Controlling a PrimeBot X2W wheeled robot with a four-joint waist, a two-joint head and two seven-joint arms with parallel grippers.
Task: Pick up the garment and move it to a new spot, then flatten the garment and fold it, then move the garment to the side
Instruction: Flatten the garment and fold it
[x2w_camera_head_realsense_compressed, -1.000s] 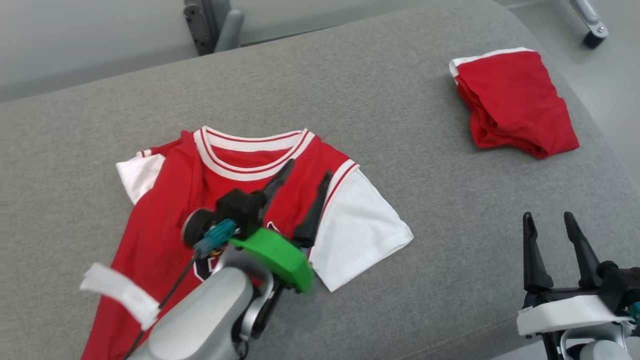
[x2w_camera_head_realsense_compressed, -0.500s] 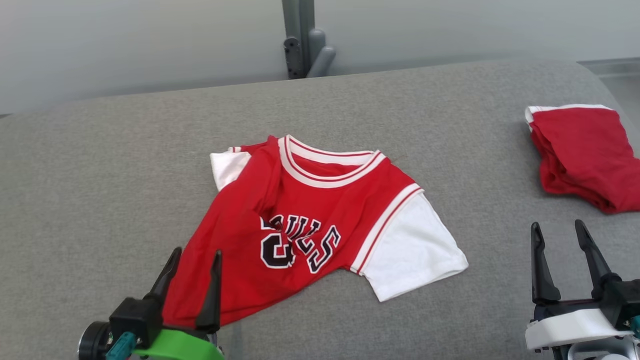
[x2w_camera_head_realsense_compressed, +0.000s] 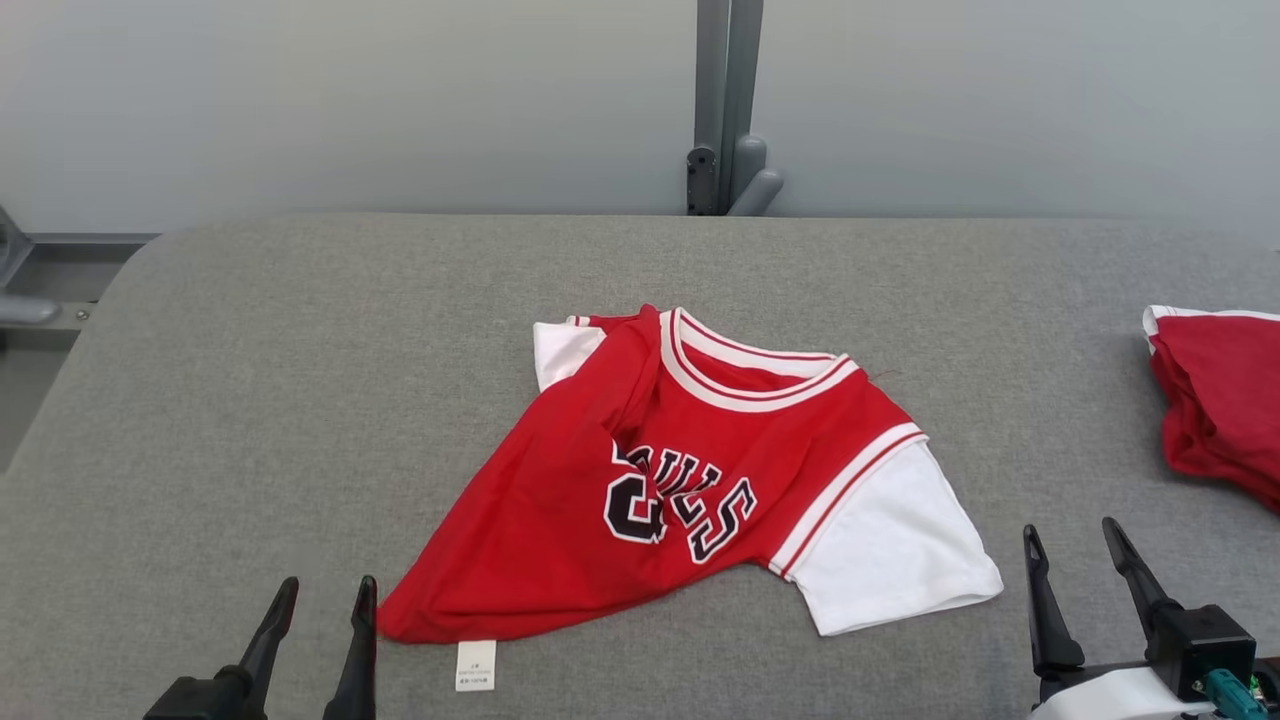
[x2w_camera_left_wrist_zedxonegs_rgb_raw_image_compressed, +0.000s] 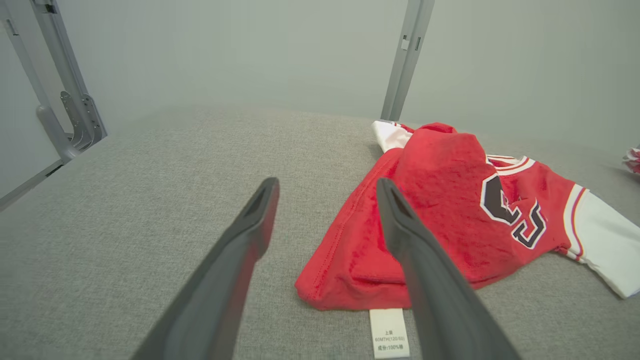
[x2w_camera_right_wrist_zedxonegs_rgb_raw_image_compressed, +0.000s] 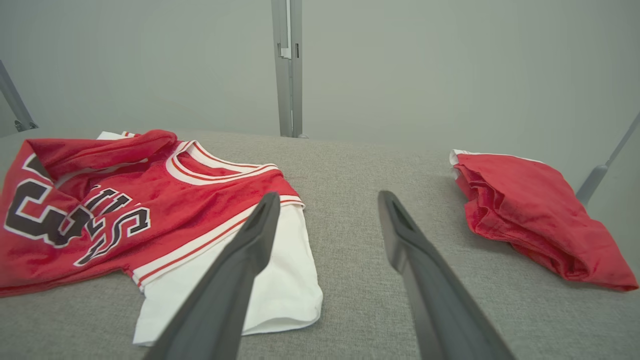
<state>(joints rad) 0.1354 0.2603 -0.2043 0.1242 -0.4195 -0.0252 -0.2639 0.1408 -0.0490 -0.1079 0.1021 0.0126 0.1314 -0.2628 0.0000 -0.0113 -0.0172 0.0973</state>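
Left fingers (x2w_camera_head_realsense_compressed: 360, 640) stand spread and empty at the bottom of the head view, just beside the lower corner of the red jersey (x2w_camera_head_realsense_compressed: 560, 540) but not touching it. Right fingers (x2w_camera_head_realsense_compressed: 1045, 610) are likewise spread and empty, near the white sleeve (x2w_camera_head_realsense_compressed: 890, 550) on the robot's right. A second ago the left arm reached over the jersey's chest, and half a second ago its fingers were at the hem corner. Now they have drawn back clear of the cloth. The head camera has also swung, so the jersey's shift across the picture is no move of the jersey itself. It lies near the middle of the grey surface (x2w_camera_head_realsense_compressed: 300, 400), collar away from the robot. This probably means the placing step is over and flattening comes next, since the side on the robot's left is folded over the chest and the hem is drawn to a point. That fold hides most of the other sleeve and part of the black lettering. A white care label (x2w_camera_head_realsense_compressed: 476, 665) sticks out below the hem, its print too small to read. A second red garment (x2w_camera_head_realsense_compressed: 1215, 400), folded, lies well apart from the jersey and is cut off by the right edge of the head view. The left fingers are cut off near their bases by the bottom edge.
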